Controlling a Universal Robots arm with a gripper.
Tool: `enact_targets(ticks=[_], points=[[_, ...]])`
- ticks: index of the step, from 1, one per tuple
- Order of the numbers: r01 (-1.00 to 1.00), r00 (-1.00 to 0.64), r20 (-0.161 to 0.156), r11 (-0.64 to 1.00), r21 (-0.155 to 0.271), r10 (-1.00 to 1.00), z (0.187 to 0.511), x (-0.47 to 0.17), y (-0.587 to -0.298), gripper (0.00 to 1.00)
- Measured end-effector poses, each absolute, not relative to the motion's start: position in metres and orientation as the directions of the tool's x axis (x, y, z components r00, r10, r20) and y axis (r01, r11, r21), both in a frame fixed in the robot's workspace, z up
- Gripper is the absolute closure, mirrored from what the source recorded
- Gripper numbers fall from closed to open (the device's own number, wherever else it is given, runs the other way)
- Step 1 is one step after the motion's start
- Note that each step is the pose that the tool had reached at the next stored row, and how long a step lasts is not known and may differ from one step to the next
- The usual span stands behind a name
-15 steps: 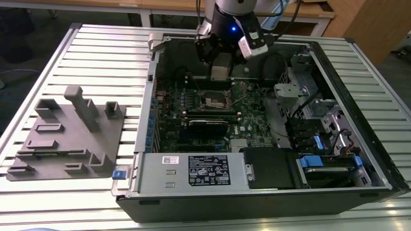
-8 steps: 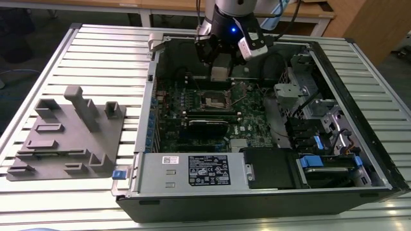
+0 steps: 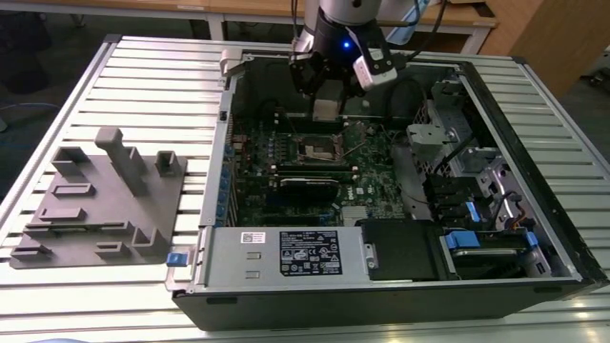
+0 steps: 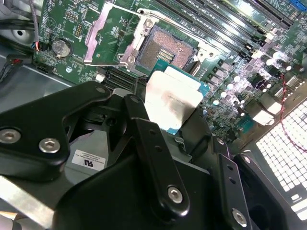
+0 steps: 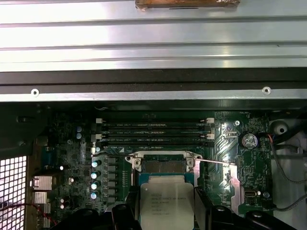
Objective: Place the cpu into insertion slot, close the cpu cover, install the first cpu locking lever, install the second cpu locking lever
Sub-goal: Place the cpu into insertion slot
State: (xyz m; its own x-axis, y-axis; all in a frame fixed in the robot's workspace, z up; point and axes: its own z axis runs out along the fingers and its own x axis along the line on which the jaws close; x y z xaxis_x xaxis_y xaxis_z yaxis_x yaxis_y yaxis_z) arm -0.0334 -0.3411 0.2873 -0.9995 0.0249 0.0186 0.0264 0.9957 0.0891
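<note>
My gripper (image 3: 326,107) is shut on the cpu (image 3: 326,109), a flat square chip with a dull silver top. I hold it in the air inside the open computer case, a little short of the insertion slot (image 3: 319,147). In both wrist views the cpu (image 4: 172,98) (image 5: 166,203) sits between black fingers (image 5: 123,215), next to the bare dark insertion slot (image 4: 165,50) (image 5: 163,166). The cpu cover (image 4: 103,33) (image 5: 236,184) lies flipped open beside the slot. A thin wire locking lever (image 5: 216,162) stands out from the slot's edge.
The case (image 3: 214,164) lies on a slatted metal table (image 3: 143,78). A grey fixture block (image 3: 105,193) sits at the exterior view's left. Long memory slots (image 5: 153,132), a black card (image 3: 310,189), a metal supply box (image 3: 276,254) and drive bays (image 3: 476,214) surround the slot.
</note>
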Motion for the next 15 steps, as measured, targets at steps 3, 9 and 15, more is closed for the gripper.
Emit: enact_targets(ticks=[3, 9, 15], points=[[0.027, -0.999, 0.019, 0.996, 0.089, 0.026, 0.2862, -0.0334, -0.3411, 0.46], [0.055, -0.998, 0.019, 0.995, 0.089, 0.053, 0.2839, -0.0335, -0.3411, 0.46], [0.12, -0.993, 0.019, 0.989, 0.089, 0.119, 0.2817, -0.0335, -0.3411, 0.46]])
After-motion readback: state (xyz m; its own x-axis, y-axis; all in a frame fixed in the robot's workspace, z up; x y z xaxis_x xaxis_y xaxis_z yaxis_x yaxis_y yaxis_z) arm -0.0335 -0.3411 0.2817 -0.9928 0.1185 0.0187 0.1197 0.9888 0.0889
